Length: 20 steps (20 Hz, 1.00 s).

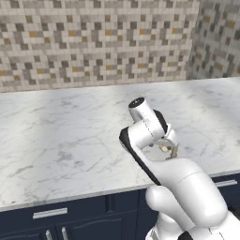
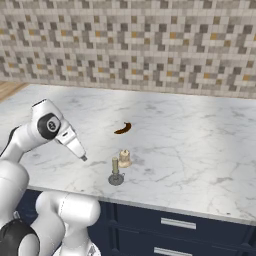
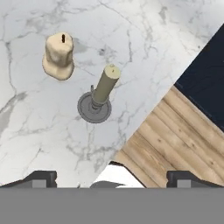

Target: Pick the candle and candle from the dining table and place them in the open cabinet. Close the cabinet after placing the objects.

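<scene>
In the right base view, the end effector (image 2: 83,157) is being held spread wide and empty, above the counter (image 2: 200,150). To its right, near the front edge, the olive taper candle (image 2: 115,172) is standing upright, long axis vertical. The cream candle (image 2: 124,158) is seated just beside it.

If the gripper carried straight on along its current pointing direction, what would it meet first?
Most likely the olive taper candle on its dark round base, near the middle of the hand view. The open gripper holds nothing; the cream candle sits off to the side. Depth is uncertain.
</scene>
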Available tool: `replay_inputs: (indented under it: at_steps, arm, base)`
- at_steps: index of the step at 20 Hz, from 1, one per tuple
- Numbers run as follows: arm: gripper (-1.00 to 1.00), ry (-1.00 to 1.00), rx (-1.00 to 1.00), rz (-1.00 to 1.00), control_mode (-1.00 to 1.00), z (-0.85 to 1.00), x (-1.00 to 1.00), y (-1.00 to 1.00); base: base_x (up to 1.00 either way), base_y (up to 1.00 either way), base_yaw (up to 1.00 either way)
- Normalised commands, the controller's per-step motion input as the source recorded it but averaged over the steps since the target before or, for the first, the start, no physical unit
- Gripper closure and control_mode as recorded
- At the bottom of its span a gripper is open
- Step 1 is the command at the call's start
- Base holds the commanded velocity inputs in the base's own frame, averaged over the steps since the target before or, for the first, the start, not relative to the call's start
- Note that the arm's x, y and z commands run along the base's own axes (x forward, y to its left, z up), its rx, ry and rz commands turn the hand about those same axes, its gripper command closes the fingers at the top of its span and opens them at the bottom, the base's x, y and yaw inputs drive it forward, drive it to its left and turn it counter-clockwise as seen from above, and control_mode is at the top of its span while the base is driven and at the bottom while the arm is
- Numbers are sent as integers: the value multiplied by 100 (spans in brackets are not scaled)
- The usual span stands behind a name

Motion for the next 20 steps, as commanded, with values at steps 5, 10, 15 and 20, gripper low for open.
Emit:
replay_inputs:
  at_steps: [5, 10, 15, 20]
  arm:
    - [-100, -9, -11, -12, -100, -27, 6, 0]
    - [-100, -17, -8, -1, -100, -24, 4, 0]
    - [-100, -20, -4, 0, -100, -23, 3, 0]
    - [-100, -16, 0, 0, -100, -15, 5, -2]
  base:
    - [0, 0, 0]
    - [0, 0, 0]
    - [0, 0, 0]
    - [0, 0, 0]
